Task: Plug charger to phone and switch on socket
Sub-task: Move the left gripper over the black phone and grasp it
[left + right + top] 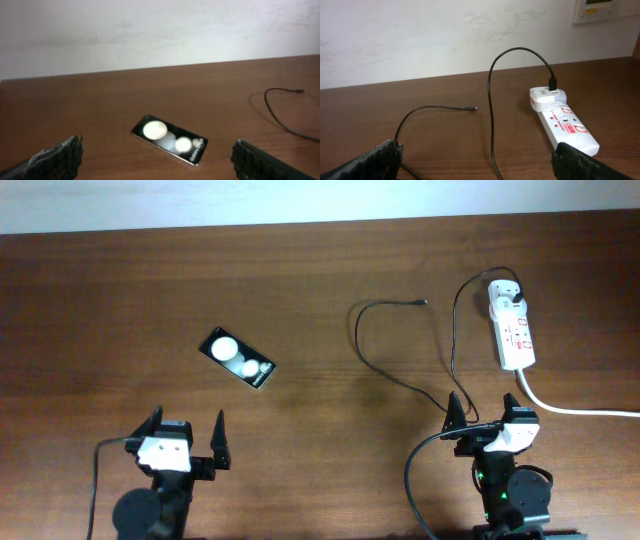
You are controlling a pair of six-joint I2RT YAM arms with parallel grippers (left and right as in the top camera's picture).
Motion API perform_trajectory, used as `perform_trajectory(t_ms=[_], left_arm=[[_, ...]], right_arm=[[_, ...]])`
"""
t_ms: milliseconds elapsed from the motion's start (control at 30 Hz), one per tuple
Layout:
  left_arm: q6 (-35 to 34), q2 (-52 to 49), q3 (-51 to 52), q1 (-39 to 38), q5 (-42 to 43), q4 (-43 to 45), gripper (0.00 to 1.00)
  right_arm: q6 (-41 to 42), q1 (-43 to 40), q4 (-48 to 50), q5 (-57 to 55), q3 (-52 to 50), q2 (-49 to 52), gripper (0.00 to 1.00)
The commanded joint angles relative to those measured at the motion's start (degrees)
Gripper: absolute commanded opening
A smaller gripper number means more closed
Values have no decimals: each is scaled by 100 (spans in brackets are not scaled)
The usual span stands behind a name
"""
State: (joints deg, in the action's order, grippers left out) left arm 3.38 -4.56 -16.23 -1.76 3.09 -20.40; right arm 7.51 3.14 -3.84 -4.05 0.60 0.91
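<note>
Task not begun: left gripper (pixel 188 428) and right gripper (pixel 482 410) hover spread, empty; next, the left should go to the phone (pixel 238 359)

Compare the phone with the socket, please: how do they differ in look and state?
Colour: the phone is glossy black; the socket is white with red markings. Pose: the phone lies diagonally; the socket runs almost straight towards the far edge. State: the charger's adapter is plugged into the socket, while nothing is joined to the phone. Both lie flat on the table.
</note>
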Motion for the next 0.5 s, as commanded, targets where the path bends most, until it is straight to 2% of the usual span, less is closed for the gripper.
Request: perform_trajectory(t_ms=[0, 200, 367, 400, 467], left_arm=[[-428, -846, -826, -22, 535, -83, 99], [-426, -2793, -2697, -24, 1014, -1213, 99], [-424, -4651, -4756, -39, 1080, -3084, 99], [-424, -5115, -5322, -39, 1349, -3550, 99], [-424, -5528, -5676, -39, 2055, -3941, 99]], right_arm=[[-15, -22, -35, -72, -28, -66, 99], [-15, -22, -35, -72, -28, -66, 99], [-15, -22, -35, -72, -28, -66, 99], [-15, -22, -35, -72, -28, -66, 99], [-15, -22, -35, -72, -28, -66, 99]])
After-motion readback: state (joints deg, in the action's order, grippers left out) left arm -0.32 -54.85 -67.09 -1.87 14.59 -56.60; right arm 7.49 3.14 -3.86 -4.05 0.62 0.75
